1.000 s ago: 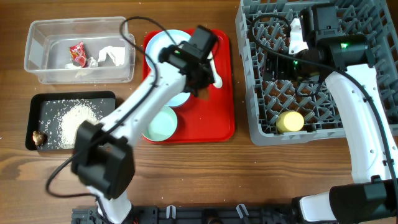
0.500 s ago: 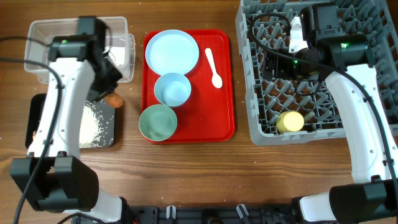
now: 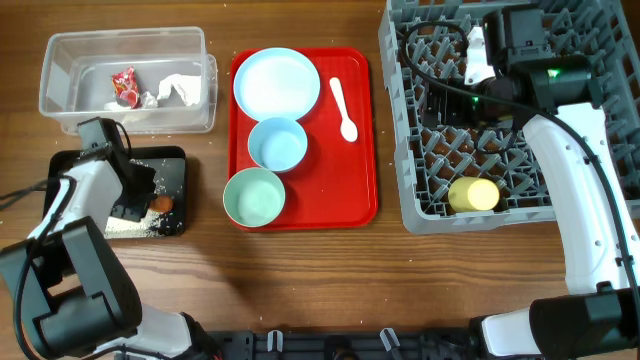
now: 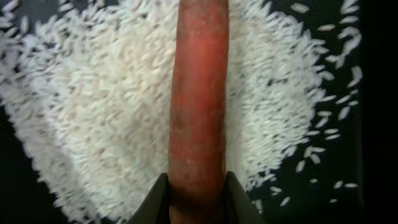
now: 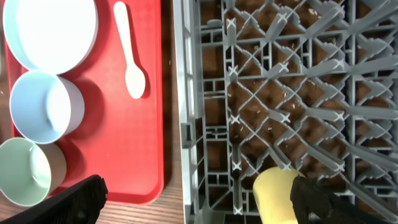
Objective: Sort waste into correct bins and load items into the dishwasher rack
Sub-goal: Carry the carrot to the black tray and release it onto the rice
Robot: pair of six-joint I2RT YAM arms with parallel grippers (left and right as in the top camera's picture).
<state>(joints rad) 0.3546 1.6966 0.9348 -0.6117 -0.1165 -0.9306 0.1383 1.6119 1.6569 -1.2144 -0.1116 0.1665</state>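
Clamping a cylindrical carrot (image 4: 198,93) above grainy rice (image 4: 106,124), left end effector (image 4: 198,198) hovers (right (image 5: 202,202) gapes).

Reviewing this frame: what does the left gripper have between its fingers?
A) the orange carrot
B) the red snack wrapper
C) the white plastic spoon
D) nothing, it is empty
A. The left wrist view shows the carrot clamped in the left gripper, hanging over the rice in the black tray.
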